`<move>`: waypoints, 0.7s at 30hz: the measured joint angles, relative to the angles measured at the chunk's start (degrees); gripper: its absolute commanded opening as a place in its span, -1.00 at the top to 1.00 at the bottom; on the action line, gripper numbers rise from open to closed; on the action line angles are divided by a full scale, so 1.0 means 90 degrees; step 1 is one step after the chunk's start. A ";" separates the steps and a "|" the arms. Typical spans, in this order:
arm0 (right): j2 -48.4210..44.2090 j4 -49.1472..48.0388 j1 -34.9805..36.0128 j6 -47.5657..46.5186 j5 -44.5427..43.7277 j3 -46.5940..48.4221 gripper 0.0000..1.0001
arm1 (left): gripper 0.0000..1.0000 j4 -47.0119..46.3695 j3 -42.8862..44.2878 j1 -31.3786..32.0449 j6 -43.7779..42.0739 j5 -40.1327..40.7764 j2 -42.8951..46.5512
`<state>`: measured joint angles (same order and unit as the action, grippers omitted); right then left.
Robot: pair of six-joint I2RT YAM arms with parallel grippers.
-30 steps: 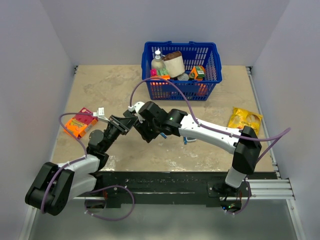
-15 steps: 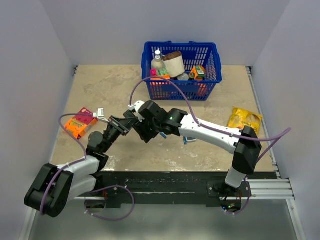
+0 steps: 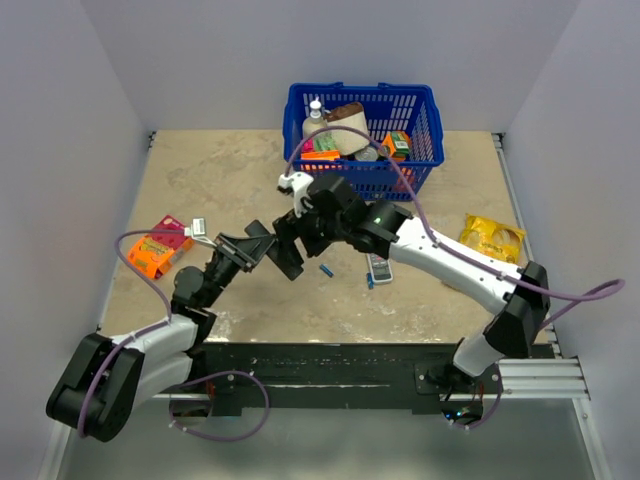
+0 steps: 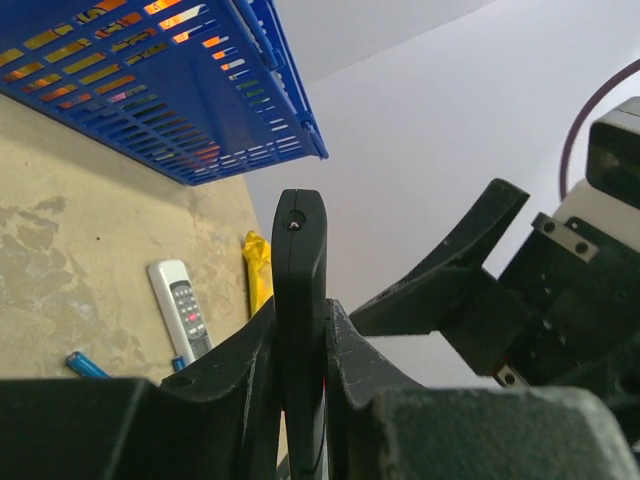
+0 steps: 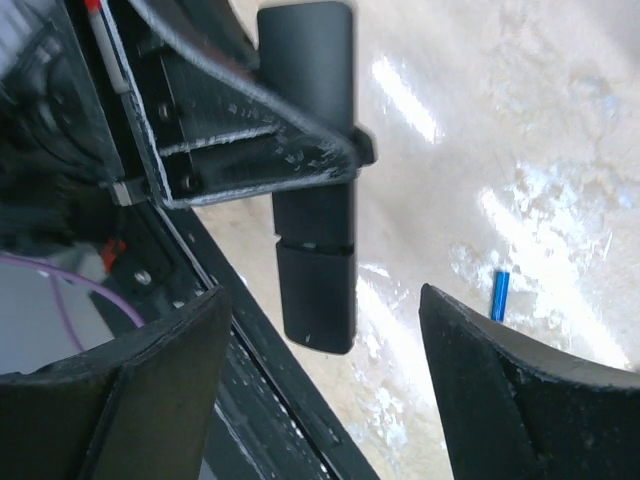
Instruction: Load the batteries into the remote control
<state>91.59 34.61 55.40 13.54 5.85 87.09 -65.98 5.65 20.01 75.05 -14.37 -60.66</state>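
Observation:
The black remote control [image 4: 299, 280] stands edge-on between my left gripper's [image 4: 300, 325] fingers, which are shut on it, above the table. In the right wrist view the remote control [image 5: 312, 190] shows its flat back, with a seam across it near the lower end. My right gripper [image 5: 325, 310] is open, its fingers wide on either side of that lower end and not touching it. In the top view the right gripper [image 3: 292, 235] is just beyond the left gripper [image 3: 250, 248]. One blue battery [image 3: 326, 270] lies on the table, also visible as a battery [image 5: 500, 295] from the right wrist.
A white-grey remote [image 3: 378, 268] lies right of the battery, with another blue cell [image 3: 370, 283] at its near end. A blue basket [image 3: 366, 140] of groceries stands at the back. A yellow packet [image 3: 489, 240] lies at the right, an orange packet [image 3: 155, 248] at the left.
My right gripper has opened wider and drawn back from the remote control toward the far side. The blue battery on the table is still in view. The left gripper still holds the remote control.

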 measured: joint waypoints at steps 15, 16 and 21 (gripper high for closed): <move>-0.0748 -0.1532 -0.1008 0.1090 0.2314 -0.1421 -0.45 | 1.00 -0.0328 0.0041 0.0010 0.0500 -0.0051 0.0143; -0.0743 -0.1600 -0.1013 0.1139 0.2373 -0.1462 -0.44 | 1.00 -0.0340 0.0056 0.0015 0.0537 -0.0053 0.0148; -0.0731 -0.2110 -0.1105 0.1450 0.2747 -0.1729 -0.37 | 1.00 -0.0430 0.0146 0.0044 0.0610 -0.0075 0.0163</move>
<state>85.01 15.62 45.45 26.59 30.57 71.53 -69.84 6.96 20.40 80.53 -15.05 -59.20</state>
